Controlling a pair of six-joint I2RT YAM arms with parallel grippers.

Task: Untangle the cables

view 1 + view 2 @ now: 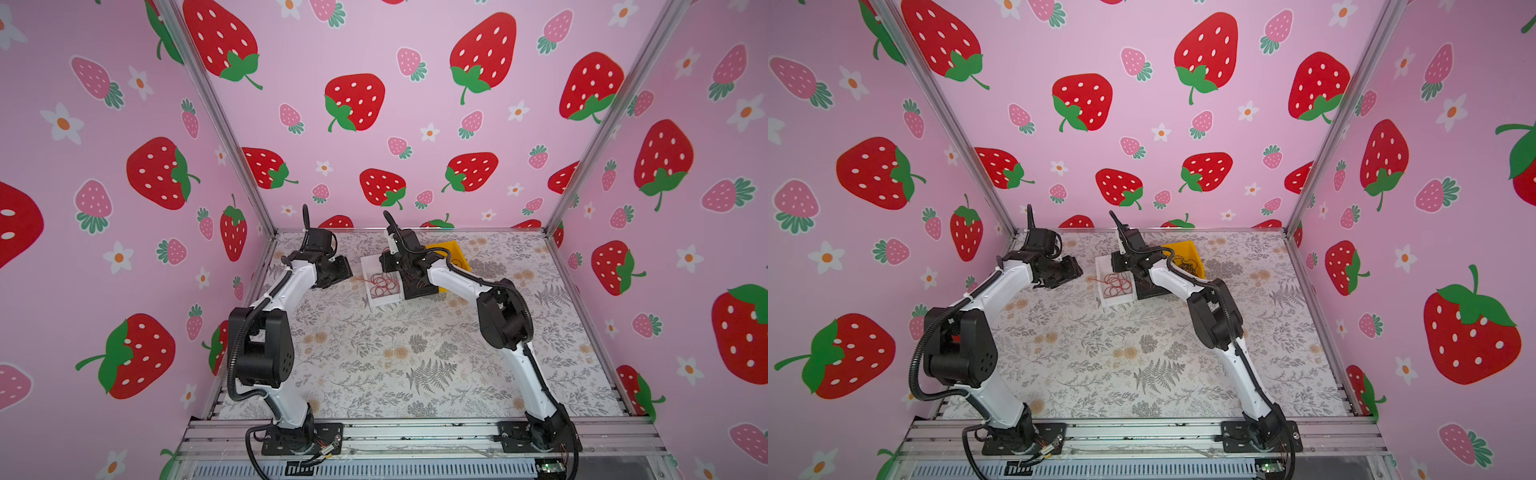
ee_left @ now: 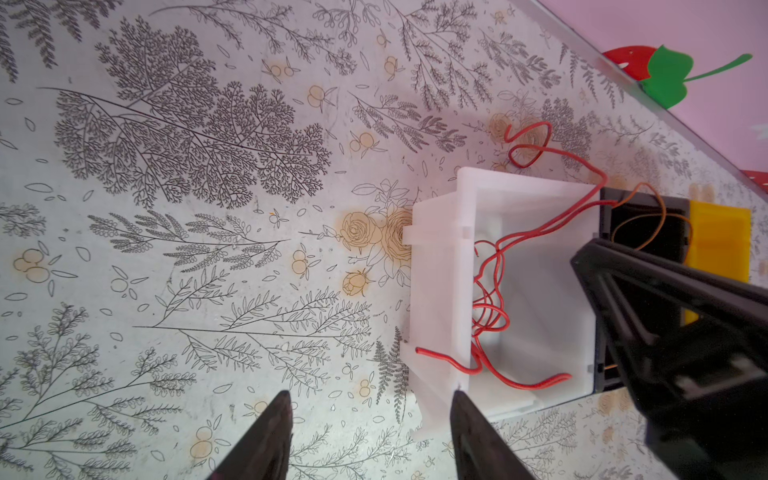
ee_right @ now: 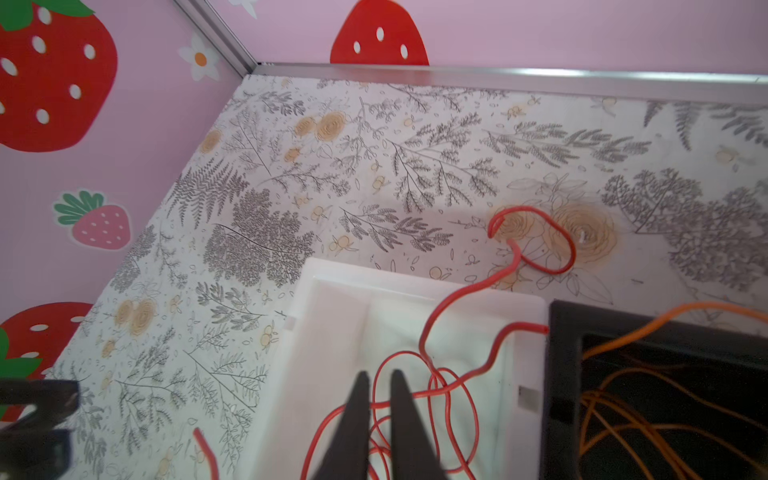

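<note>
Place: I'm driving a robot test cell in a lab.
Enclosure: aluminium frame posts (image 1: 249,187) hold printed strawberry wall panels (image 1: 374,41) on the left, far and right sides.
Surface: a floral-print tabletop (image 1: 395,332) fills its floor.
Mounting: my two arms (image 1: 291,282) are bolted to a slotted metal rail (image 1: 415,434) at the near edge.
</note>
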